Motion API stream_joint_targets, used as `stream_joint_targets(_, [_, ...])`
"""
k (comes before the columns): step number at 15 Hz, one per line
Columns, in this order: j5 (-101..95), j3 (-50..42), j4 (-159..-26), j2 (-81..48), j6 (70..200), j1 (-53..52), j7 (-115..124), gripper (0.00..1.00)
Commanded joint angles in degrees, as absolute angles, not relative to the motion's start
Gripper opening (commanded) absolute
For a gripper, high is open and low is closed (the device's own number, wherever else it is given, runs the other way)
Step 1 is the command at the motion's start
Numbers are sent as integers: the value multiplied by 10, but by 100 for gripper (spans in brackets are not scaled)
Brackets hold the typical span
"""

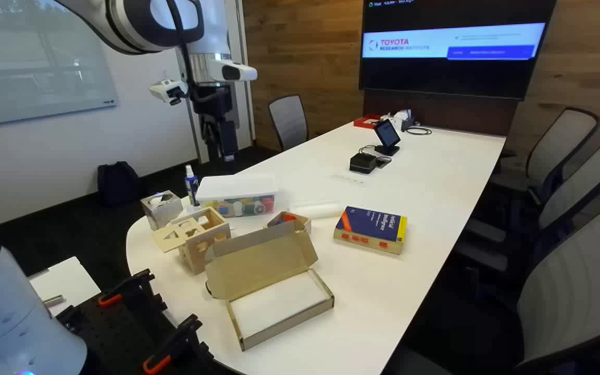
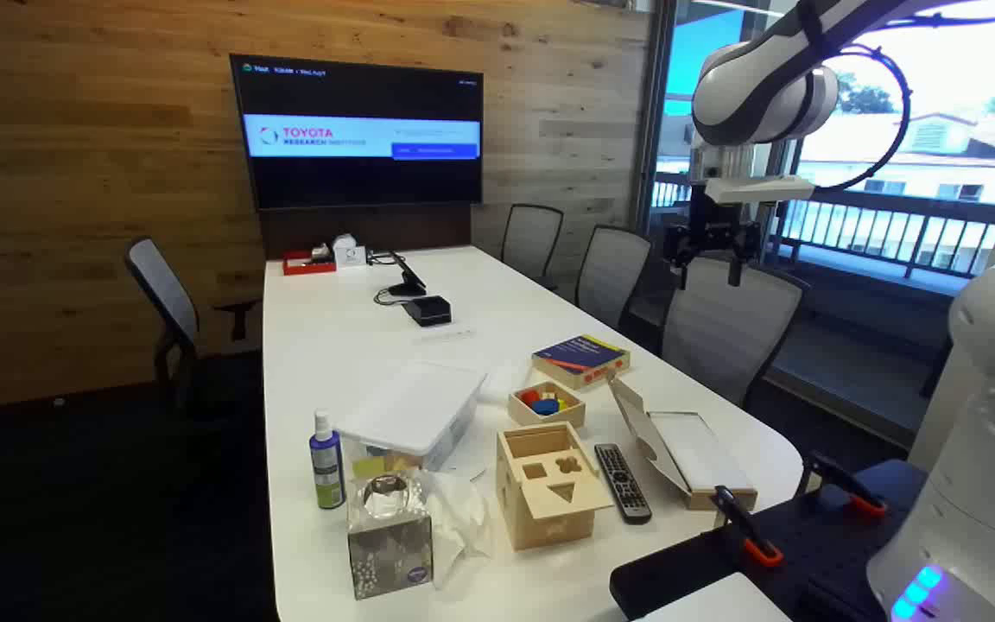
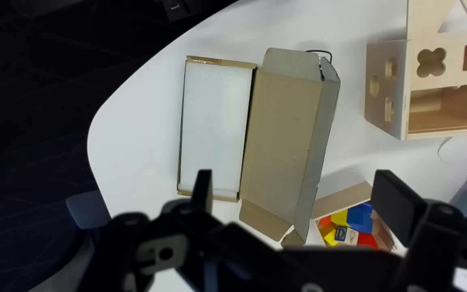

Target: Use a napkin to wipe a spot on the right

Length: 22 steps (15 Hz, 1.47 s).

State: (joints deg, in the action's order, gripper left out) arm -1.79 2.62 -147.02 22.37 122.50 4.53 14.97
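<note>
"Gripper (image 2: 709,275) is hanging well above the desk (image 2: 325,328), and its fingers (image 3: 203,188) are standing wide apart."

"Which way is it facing?"

"It's pointing downward; the wrist view is catching the open carton (image 3: 280,138), whose lid is leaning back from a white slab (image 3: 217,125)."

"And where is the napkin (image 2: 461,518) sitting?"

"It's lying crumpled on the desk, between the tissue box (image 2: 389,553) and the shape box (image 2: 552,531). I'm not managing to tell whether it's touching either one."

"Is something tall standing by the tissue box?"

"You're seeing the spray bottle (image 2: 326,466), standing upright, and the tub (image 2: 415,402) is sitting just beside it. The shape box is letting its holed lid (image 2: 536,497) jut past one edge."

"I'm noticing a remote (image 2: 624,484), too."

"It's lying between the shape box and the carton. The block tray (image 2: 571,416) is sitting between the shape box and the book (image 2: 581,358), showing red, blue and yellow pieces (image 3: 359,219)."

"And over the far end, a screen (image 2: 359,181) is glowing with Toyota's name. On the desk before it, a small display (image 1: 387,134) is standing tilted near a black box (image 1: 362,162)."
</note>
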Motion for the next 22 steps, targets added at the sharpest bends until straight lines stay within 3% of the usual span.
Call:
stream_joint_targets(1, [-19, 23, -1470, 224, 1224, 42, 151, 100])
stream_joint_targets(13, [-38, 141, -1286, -70, 1309, -90, 211, 100])
stream_joint_targets(22, [-28, 134, -1044, -366, 1308, -197, 148, 100])
